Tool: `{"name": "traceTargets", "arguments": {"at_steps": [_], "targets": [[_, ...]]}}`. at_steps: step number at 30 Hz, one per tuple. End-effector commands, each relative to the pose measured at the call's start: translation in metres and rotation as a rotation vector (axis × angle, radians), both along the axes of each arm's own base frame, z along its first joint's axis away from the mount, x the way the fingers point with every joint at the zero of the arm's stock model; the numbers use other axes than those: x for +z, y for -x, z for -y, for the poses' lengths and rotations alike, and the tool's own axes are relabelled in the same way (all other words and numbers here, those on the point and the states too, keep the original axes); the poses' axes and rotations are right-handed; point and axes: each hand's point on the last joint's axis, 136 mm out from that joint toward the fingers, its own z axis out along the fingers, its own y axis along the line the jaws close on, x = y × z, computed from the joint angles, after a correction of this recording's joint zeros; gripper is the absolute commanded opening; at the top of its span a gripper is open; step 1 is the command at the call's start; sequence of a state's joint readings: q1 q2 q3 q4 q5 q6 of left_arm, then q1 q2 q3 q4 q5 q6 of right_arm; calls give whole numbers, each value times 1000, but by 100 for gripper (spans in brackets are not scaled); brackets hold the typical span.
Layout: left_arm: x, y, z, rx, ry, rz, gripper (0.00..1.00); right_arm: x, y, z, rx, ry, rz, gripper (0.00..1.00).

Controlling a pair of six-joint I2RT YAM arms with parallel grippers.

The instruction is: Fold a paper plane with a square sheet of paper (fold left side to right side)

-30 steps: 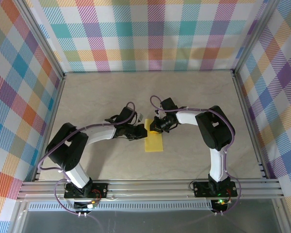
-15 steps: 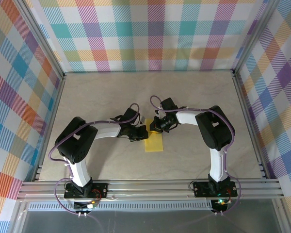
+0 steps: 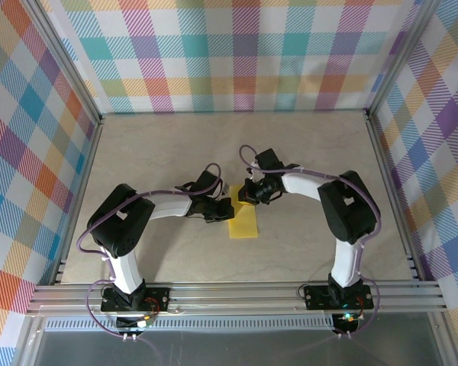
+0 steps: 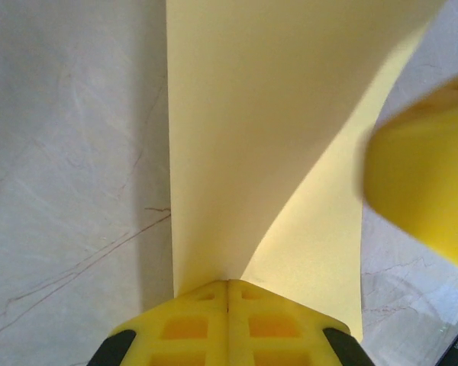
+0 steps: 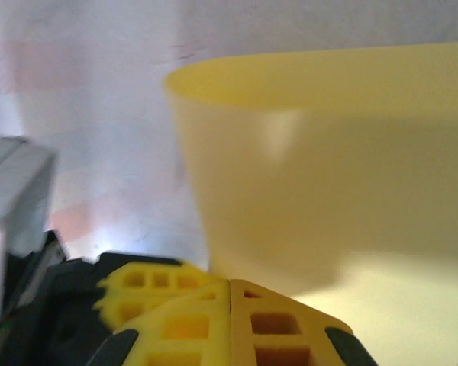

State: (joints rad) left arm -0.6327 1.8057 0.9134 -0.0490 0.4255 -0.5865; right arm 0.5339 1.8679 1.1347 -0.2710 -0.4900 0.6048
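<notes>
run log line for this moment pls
left gripper: shut on thin yellow square sheet of paper | right gripper: shut on same sheet | sheet: far part curled up, near part on beige table

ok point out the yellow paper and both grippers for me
square sheet of paper (image 4: 244, 114): left wrist view, on its lifted flap.
left gripper (image 4: 227, 290): left wrist view, at the seam where its fingertips meet.
right gripper (image 5: 229, 288): right wrist view, at the seam where its fingertips meet.
</notes>
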Motion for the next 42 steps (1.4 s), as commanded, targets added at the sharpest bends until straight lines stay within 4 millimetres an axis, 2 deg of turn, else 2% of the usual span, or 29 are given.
{"name": "traceTargets", "arguments": {"at_steps": [1,6,11,19,27,42], "targets": [[-15,16,-10,7,-62,-53,0,3,23,9,15,1,-20,0],[-13,14,-9,9,-60,-46,0,-3,50,2,45,-39,-65,0],[-9,12,-6,9,-45,-42,0,-22,68,-2,63,-14,-115,0],[17,0,5,7,11,-1,0,-55,86,16,51,92,-179,0],[40,-18,19,4,109,34,0,-71,93,33,42,189,-197,0],[10,-23,14,12,77,16,0,-78,98,41,51,238,-211,0]]}}
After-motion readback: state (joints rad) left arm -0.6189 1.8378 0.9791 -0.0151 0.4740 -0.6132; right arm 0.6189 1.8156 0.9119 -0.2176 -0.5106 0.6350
